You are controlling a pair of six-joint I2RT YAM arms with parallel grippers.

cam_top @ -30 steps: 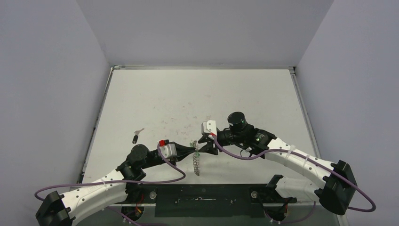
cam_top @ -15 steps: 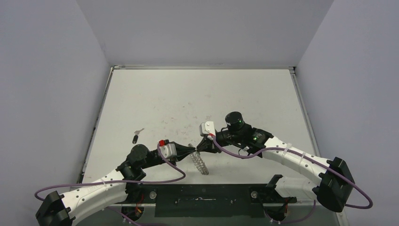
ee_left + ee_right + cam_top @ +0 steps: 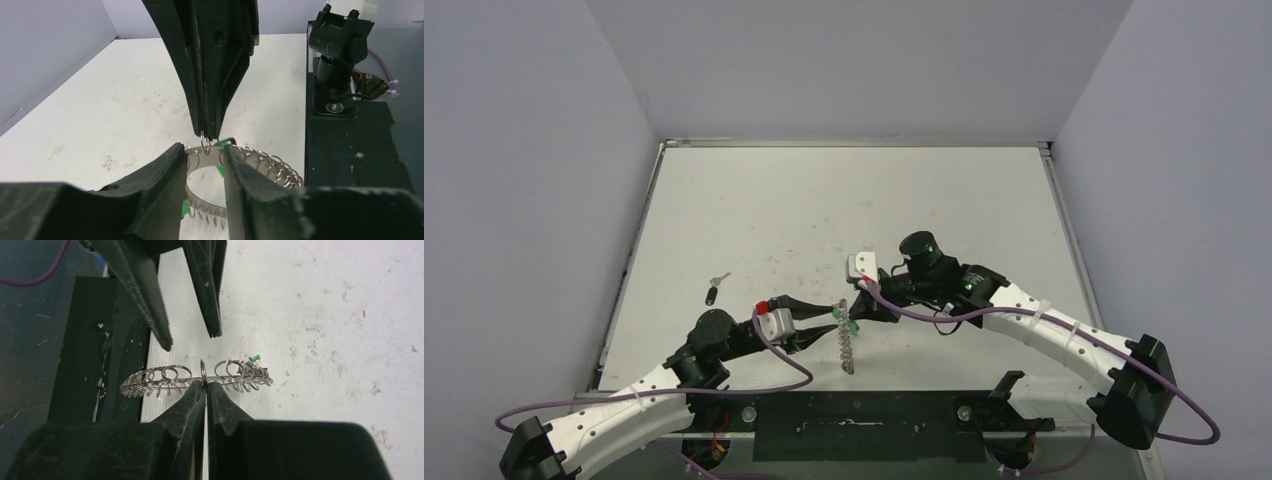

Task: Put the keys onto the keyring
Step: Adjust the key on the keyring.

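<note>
Right gripper (image 3: 206, 386) is pinched tight on one little loop of the keyring (image 3: 165, 376), which hangs between the two arms near the front of the table (image 3: 754, 200). Left gripper (image 3: 202, 150) is spread, both fingers just short of the rim. A green key (image 3: 254, 358) pokes out at the ring. The other two keys (image 3: 715, 288) lie well off to the left.

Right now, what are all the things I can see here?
Keyring: one, silver, held between the two arms.
Green key: one, green head, at the keyring's rim.
Black-headed key: one, black, table's left side.
Silver key: one, silver, just beyond the black-headed key.
Table: one, white, scuffed.
Left arm: white and black; left jaws open beside the keyring.
Right arm: white and black; right jaws shut on a keyring loop.
</note>
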